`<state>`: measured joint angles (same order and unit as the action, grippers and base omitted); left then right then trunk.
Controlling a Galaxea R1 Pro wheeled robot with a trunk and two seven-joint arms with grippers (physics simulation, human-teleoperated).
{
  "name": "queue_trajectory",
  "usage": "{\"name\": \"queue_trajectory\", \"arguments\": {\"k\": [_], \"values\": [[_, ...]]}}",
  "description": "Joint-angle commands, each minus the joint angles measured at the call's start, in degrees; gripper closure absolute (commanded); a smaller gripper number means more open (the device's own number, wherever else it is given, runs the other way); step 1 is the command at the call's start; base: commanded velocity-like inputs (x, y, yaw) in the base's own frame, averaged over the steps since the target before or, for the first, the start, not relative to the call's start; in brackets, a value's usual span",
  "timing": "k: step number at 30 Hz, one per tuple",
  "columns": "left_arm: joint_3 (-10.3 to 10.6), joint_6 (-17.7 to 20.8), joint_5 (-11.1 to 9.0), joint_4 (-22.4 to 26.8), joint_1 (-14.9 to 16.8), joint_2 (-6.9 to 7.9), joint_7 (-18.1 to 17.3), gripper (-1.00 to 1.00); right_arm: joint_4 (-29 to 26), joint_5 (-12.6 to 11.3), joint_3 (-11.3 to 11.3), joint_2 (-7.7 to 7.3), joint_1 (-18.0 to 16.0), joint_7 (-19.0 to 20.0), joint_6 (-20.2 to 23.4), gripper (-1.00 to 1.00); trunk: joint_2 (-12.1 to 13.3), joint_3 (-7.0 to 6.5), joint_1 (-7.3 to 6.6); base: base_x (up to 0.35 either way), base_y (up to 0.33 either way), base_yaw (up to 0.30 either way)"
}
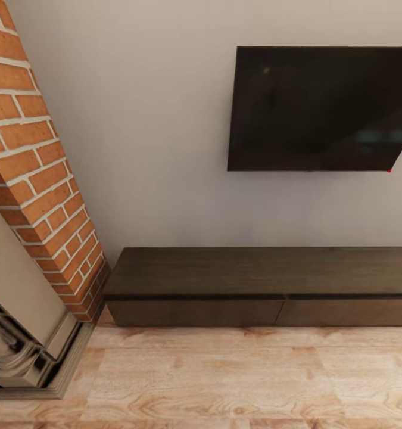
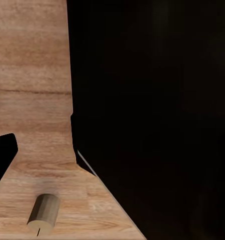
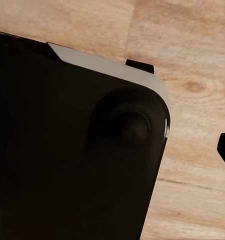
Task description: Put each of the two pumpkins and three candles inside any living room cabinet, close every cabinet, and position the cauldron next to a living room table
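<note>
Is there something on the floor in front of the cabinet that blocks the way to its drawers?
Nothing visible does. In the head view the wooden floor before the cabinet shows no object, and both drawer fronts look closed. One candle stands upright on the floor in the left wrist view; its distance from the cabinet cannot be told.

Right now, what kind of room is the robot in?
Most likely a living room: a dark flat TV hangs on the wall above a long low cabinet, beside a brick fireplace, on a wooden floor.

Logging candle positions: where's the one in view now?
In the left wrist view, one candle stands upright on the wood floor, beside the robot's dark body.
</note>
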<state>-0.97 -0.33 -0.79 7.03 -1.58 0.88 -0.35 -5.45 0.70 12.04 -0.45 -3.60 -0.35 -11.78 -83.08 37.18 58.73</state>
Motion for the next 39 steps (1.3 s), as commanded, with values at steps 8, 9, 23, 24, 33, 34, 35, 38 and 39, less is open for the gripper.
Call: {"name": "queue_trajectory", "arguments": {"k": [8, 9, 23, 24, 33, 34, 35, 38, 39], "values": [[0.00, -0.02, 0.00, 0.00, 0.00, 0.00, 0.00, -1.00, 0.00, 0.00, 0.00, 0.01, 0.00, -0.02, 0.00, -1.00, 0.00, -0.65, 0.00, 0.000, 0.000, 0.000], [0.00, -0.02, 0.00, 0.00, 0.00, 0.00, 0.00, -1.00, 0.00, -0.02, 0.00, -0.03, 0.00, -0.04, 0.00, -1.00, 0.00, -0.69, 0.00, 0.000, 0.000, 0.000], [0.04, -0.35, -0.91, 1.64, -0.39, 2.24, 0.39, -1.00, -0.89, 0.13, -0.02, -0.11, -3.28, -0.10, 0.25, -1.00, 0.00, -0.74, 0.00, 0.000, 0.000, 0.000], [0.07, -0.02, -0.78, 1.96, -0.30, 2.57, 0.30, -1.00, -1.04, 0.16, -0.01, -0.09, -3.61, -0.14, 0.30, -1.00, 0.00, -0.74, 0.00, 0.000, 0.000, 0.000], [0.40, 2.78, -0.57, 4.86, 2.12, 3.24, -0.06, -1.00, -2.12, 0.18, 0.00, 0.14, -6.05, -0.30, 0.27, -1.00, 0.00, -0.74, 0.00, 0.000, 0.000, 0.000], [0.41, 3.10, -0.55, 5.19, 2.45, 2.91, -0.07, -1.00, -2.44, 0.18, 0.00, 0.13, -6.06, -0.37, 0.27, -1.00, 0.00, -0.74, 0.00, 0.000, 0.000, 0.000], [0.42, 3.42, -0.54, 5.51, 2.78, 2.59, -0.08, -1.00, -2.77, 0.18, 0.00, 0.10, -6.06, -0.43, 0.27, -1.00, 0.00, -0.74, 0.00, 0.000, 0.000, 0.000], [0.43, 11.20, -0.53, 17.47, 11.61, 2.38, -0.12, -1.00, -2.98, 0.13, 0.00, 0.03, -6.06, -0.50, 0.20, -1.00, 0.00, -0.74, 0.00, 0.000, 0.000, 0.000], [0.44, 11.47, -0.53, 17.47, 12.10, 2.38, -0.13, -1.00, -2.98, 0.12, 0.00, 0.03, -6.06, -0.51, 0.19, -1.00, 0.00, -0.74, 0.00, 0.000, 0.000, 0.000]]}}
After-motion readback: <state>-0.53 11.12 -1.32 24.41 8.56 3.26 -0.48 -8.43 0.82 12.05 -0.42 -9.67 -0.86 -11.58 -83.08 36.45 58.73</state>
